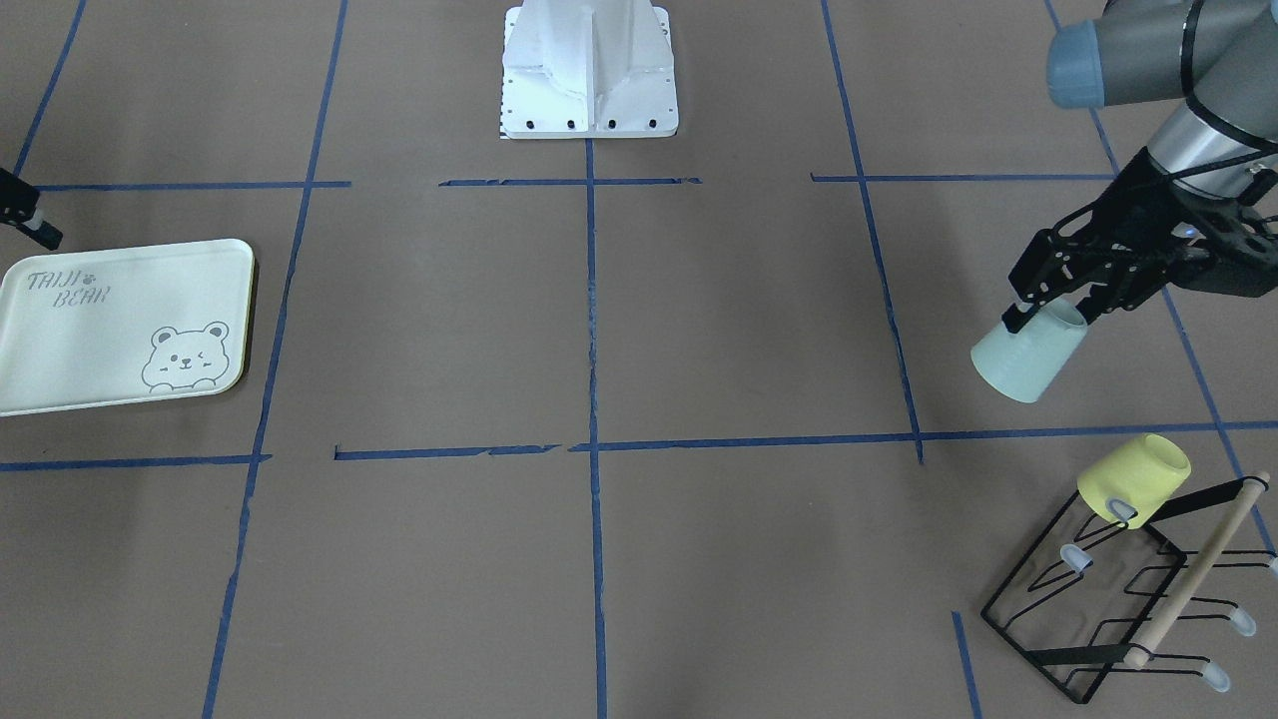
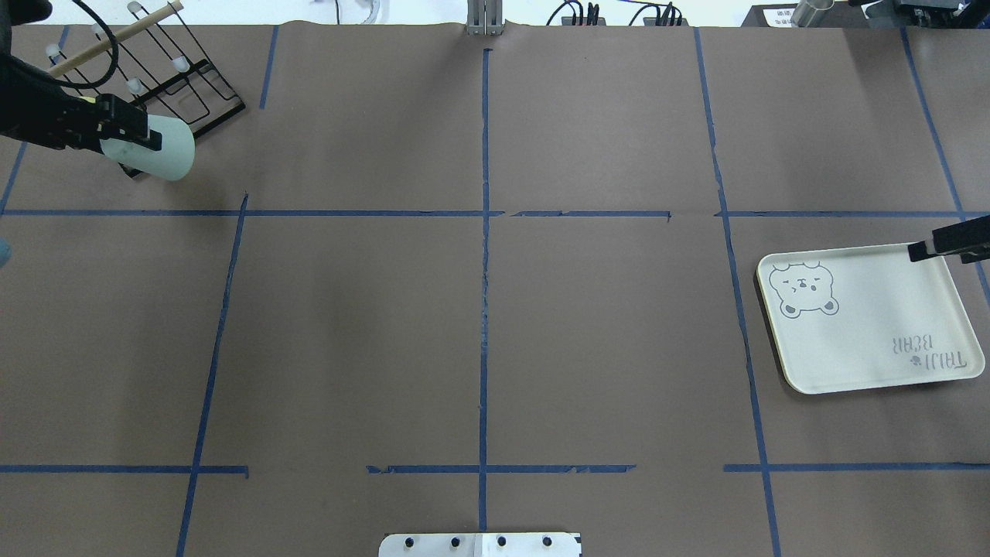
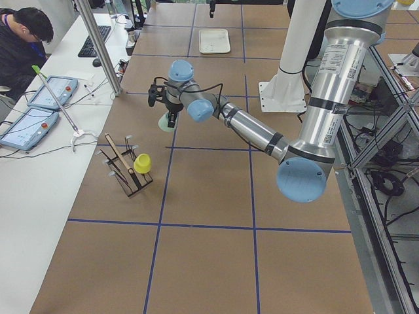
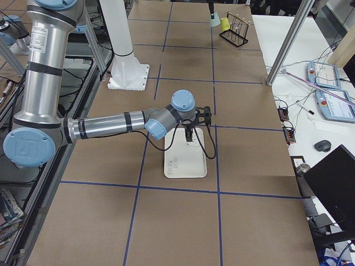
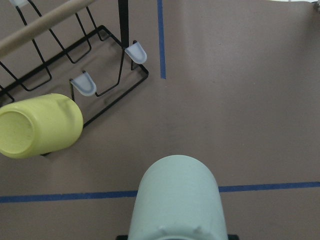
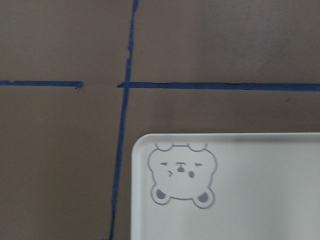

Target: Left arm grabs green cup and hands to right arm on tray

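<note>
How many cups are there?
2. The green cup is held by the left gripper; the yellow cup sits on the black rack nearby. I see no others.

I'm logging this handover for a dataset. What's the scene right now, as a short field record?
left gripper: shut on green cup
green cup: tilted, gripped at the base, apart from rack
yellow cup: on rack
tray: across the table, cup not on it
right gripper: at tray's edge; open or shut unclear
handover: not yet done
</note>
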Robot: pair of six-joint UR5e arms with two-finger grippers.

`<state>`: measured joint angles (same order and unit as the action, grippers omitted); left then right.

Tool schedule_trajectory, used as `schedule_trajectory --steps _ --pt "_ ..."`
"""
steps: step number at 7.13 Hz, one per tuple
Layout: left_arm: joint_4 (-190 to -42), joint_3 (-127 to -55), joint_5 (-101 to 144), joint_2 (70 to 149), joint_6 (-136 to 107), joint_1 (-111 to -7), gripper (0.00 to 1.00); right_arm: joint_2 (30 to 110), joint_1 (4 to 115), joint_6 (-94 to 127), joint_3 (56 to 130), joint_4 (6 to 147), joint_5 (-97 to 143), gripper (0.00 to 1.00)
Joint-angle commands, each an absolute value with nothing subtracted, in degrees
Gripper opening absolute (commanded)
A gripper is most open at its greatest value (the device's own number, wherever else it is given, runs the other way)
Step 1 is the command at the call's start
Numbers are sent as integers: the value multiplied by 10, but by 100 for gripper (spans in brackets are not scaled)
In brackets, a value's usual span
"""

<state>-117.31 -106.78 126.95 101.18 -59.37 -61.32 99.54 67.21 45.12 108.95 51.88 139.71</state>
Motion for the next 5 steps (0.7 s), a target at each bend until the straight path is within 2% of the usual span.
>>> schedule_trajectory --steps 1,5 --pt "-1347 -1065 1265 987 -783 -532 20 955 607 619 1089 386 1390 100" --pt "-1598 -1036 1246 1002 -988 -426 24 878 458 871 1088 208 1268 100"
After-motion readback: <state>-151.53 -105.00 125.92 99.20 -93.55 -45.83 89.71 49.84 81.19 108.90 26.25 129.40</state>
